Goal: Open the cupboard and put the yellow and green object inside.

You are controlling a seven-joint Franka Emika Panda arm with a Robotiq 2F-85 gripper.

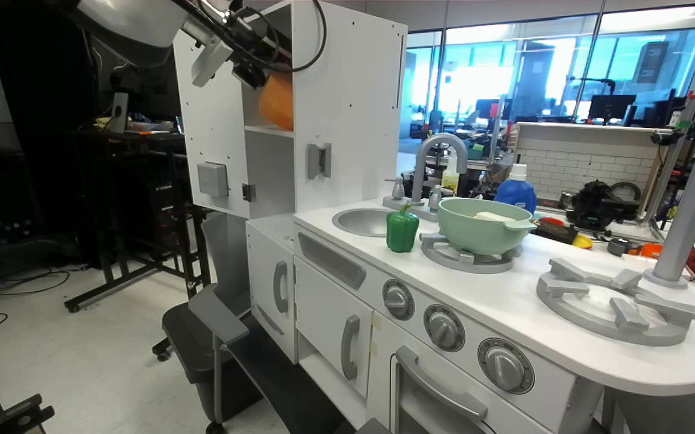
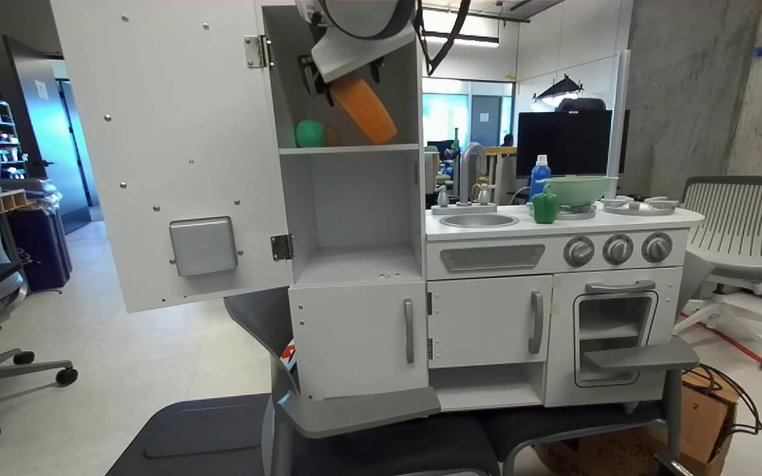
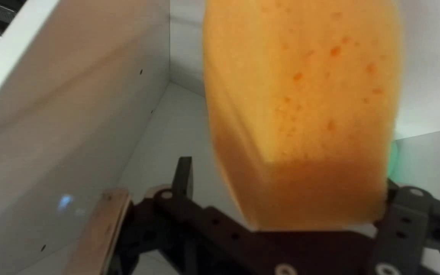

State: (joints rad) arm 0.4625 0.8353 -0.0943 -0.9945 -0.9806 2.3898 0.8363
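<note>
Inside the cupboard, the spread claw is straddling a tilted orange block; a green object is resting nearby.

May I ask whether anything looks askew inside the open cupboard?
Yes: the yellow-orange object is plainly tilted over the shelf, its upper end at the open gripper, rather than lying flat, so it might topple.

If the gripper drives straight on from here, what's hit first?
The yellow-orange block, right in front in the wrist view. Beyond it, likely the cupboard shelf, though depth there is unclear.
</note>
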